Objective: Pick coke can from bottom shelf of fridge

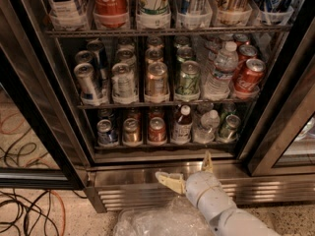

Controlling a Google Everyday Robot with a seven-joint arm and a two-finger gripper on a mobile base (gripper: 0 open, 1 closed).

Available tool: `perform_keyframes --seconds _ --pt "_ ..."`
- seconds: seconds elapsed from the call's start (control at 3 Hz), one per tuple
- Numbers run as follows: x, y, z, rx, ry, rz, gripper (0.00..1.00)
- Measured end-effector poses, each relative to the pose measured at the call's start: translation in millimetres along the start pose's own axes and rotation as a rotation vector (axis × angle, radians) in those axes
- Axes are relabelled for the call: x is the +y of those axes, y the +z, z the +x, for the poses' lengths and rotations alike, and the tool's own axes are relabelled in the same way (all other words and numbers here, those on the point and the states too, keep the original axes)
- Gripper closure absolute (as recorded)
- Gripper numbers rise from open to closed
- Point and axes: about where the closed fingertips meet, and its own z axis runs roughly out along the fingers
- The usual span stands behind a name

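The fridge [29,107] stands open before me, its wire racks full of drinks. On the bottom shelf [162,144] the coke can [157,130], small and red with a silver top, stands third from the left in the front row. My gripper [189,168] is low in front of the stainless vented base [128,191], below and a little right of the can, clear of the shelf. Its two cream fingers [170,181] are spread wide apart and hold nothing.
Beside the coke can stand a bronze can [131,131], a blue-silver can [106,132], a small bottle [182,124], a water bottle [206,127] and a green can [229,127]. Red cans [247,76] stand on the rack above. Crumpled plastic [157,222] and cables [24,215] lie on the floor.
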Motion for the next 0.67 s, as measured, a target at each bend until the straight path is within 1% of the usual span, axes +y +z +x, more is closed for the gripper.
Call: perform_keyframes --seconds 0.33,0.67 --pt "3.2 17.0 11.5 -0.050 0.049 0.018 0.00" --pt "3.3 17.1 11.6 -0.050 0.049 0.018 0.00"
